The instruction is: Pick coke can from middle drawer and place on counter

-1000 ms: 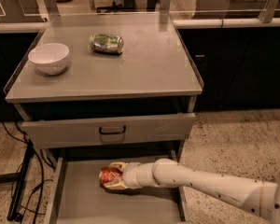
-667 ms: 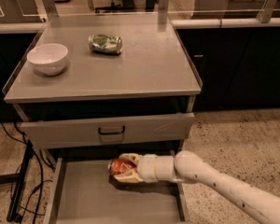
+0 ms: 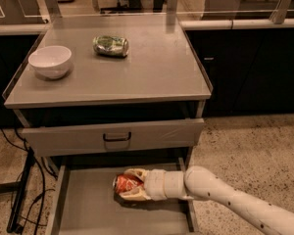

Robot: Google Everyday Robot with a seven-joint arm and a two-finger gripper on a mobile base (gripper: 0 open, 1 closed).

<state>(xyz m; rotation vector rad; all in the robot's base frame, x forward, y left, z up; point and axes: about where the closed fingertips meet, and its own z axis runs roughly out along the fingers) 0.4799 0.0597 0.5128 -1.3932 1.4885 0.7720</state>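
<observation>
The coke can [image 3: 123, 183], red-orange with a silver end, lies on its side in the open middle drawer [image 3: 88, 204], low in the camera view. My gripper [image 3: 133, 185] reaches in from the right on a white arm, and its cream fingers are shut around the can, one above and one below. The can seems to be just above the drawer's flat bottom. The counter [image 3: 152, 70] is the grey cabinet top above.
A white bowl [image 3: 50, 61] stands at the counter's left. A green and silver can [image 3: 110, 45] lies on its side at the counter's back middle. A grey drawer front with a black handle [image 3: 116, 136] juts out above the open drawer. Cables [image 3: 19, 180] hang at the left.
My gripper, shut on the coke can, has shifted a little to the right and up within the drawer. The counter's things have not moved.
</observation>
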